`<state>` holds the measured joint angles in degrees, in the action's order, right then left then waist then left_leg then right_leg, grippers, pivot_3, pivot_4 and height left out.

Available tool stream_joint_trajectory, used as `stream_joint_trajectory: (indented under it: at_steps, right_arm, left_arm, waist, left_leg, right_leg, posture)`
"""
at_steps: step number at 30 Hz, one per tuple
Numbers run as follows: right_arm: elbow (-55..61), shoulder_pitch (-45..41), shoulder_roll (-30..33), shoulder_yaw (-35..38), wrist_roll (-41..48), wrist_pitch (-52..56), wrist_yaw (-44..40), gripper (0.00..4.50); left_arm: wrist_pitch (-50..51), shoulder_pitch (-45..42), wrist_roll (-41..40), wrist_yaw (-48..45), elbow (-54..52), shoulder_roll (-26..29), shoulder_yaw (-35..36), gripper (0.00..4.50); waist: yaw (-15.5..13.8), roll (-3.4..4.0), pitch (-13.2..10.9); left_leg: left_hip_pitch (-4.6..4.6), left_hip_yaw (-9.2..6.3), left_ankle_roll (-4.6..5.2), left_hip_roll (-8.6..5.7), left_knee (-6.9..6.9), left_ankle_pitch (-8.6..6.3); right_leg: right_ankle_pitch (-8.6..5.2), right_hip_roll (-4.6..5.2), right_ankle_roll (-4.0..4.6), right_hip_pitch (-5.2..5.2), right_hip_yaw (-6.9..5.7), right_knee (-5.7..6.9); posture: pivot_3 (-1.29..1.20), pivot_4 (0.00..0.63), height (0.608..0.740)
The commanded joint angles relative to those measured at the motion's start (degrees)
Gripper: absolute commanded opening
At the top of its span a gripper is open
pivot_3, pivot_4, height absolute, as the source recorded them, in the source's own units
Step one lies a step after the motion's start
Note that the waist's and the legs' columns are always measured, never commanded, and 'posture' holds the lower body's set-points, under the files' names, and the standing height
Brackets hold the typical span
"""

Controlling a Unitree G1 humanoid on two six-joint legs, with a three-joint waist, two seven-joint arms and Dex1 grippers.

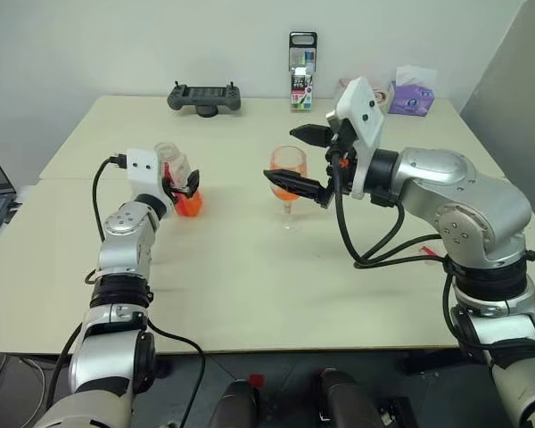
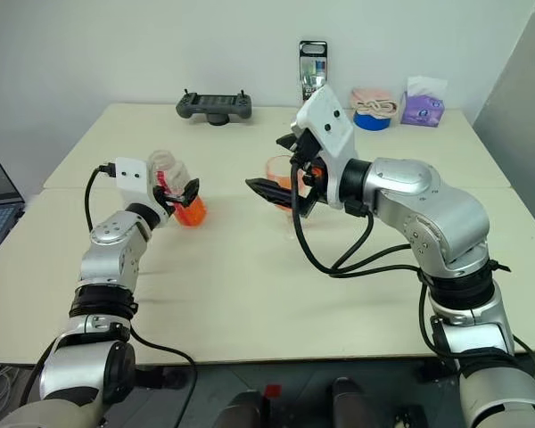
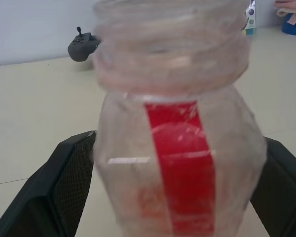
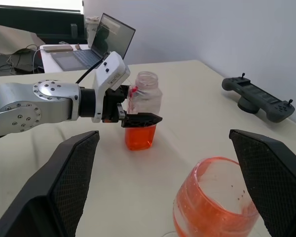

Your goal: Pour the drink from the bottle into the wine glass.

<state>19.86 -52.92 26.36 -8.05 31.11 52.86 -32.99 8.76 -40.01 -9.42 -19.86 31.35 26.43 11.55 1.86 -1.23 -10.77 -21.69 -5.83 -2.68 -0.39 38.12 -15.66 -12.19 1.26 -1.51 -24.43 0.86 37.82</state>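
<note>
I read the left gripper (image 1: 184, 185) as released: its two black fingers (image 3: 64, 187) stand on either side of the bottle (image 1: 180, 186) with a gap showing at each side, and I cannot confirm contact. The bottle stands upright on the table (image 1: 250, 276), uncapped, with the drink (image 4: 139, 137) filling only its lower part. The red label strip faces the left wrist camera.

The right gripper (image 1: 310, 162) is also released, fingers spread wide. It points level towards the robot's left, with its fingers side by side, both higher than the bowl of the wine glass (image 1: 287, 183); I see no grip on the glass. The wine glass stands upright on its foot near the table centre, to the right of the bottle and apart from it, its bowl partly filled with orange liquid.

Along the far table edge sit a dark handheld controller (image 1: 204, 97), a marker pack (image 1: 302, 70) and a purple tissue box (image 1: 411, 96)
</note>
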Motion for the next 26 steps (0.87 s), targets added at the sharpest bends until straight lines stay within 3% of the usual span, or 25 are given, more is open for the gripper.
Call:
stream_joint_trajectory:
  at_steps: [1, 7, 11, 16, 20, 26]
  right_arm:
    - [0.66, -0.47, 0.90, 1.16, -0.71, -1.71, -1.18, 4.50]
    - [1.31, 1.45, 4.86, 3.67, -0.20, -2.42, -4.40, 4.50]
    - [1.73, 4.61, 9.05, 7.93, 1.67, -3.24, -7.83, 4.50]
    - [2.33, 10.50, 13.96, 15.35, 4.33, -1.53, -8.66, 4.50]
    - [3.39, 17.44, 18.06, 19.22, 4.65, -1.19, -8.67, 4.50]
    - [4.42, 20.55, 17.26, 20.06, 5.16, -1.74, -6.28, 4.50]
  left_arm:
    - [2.22, 1.49, -0.96, 0.05, -6.49, 0.41, 0.62, 4.48]
    - [15.83, 10.08, -6.53, -1.53, -26.44, 5.06, 4.79, 4.48]
    - [26.59, 17.85, -14.60, -8.42, -39.93, 12.77, 10.30, 4.48]
    - [35.55, 20.78, -28.64, -18.09, -47.54, 19.96, 18.09, 4.48]
    - [40.61, 19.99, -37.09, -23.82, -53.08, 23.04, 15.37, 4.48]
    - [41.48, 17.13, -39.07, -22.83, -53.36, 22.32, 11.40, 4.48]
  waist:
    - [0.00, 0.00, 0.00]
    - [0.14, 0.00, 0.00]
    - [0.14, 0.00, -0.01]
    - [-0.27, 0.01, -0.01]
    - [-0.55, 0.01, -0.02]
    - [0.16, 0.05, -0.04]
  left_leg:
    - [0.00, 0.00, 0.00, 0.00, 0.00, 0.00]
    - [0.00, 0.00, 0.00, 0.03, -0.04, 0.00]
    - [0.00, 0.00, 0.00, 0.06, -0.09, 0.00]
    - [0.10, 0.06, 0.00, 0.05, -0.10, -0.01]
    - [0.02, 0.04, 0.00, 0.03, -0.10, -0.01]
    - [0.12, 0.32, 0.01, 0.08, -0.16, -0.01]
  right_leg:
    - [0.00, 0.00, 0.00, 0.00, 0.00, -0.01]
    - [0.00, 0.00, 0.00, 0.00, 0.02, -0.06]
    - [-0.01, -0.02, 0.01, -0.01, 0.01, -0.09]
    - [-0.22, -0.03, -0.17, 0.11, 0.02, -0.18]
    - [-0.25, -0.01, -0.20, 0.27, -0.02, -0.60]
    - [-0.23, -0.06, -0.22, 0.28, 0.21, -0.67]
  posture:
    - [0.00, 0.150, 0.740]
    - [0.00, 0.150, 0.740]
    - [0.00, 0.150, 0.740]
    - [0.00, 0.150, 0.740]
    - [0.00, 0.150, 0.740]
    - [0.00, 0.150, 0.740]
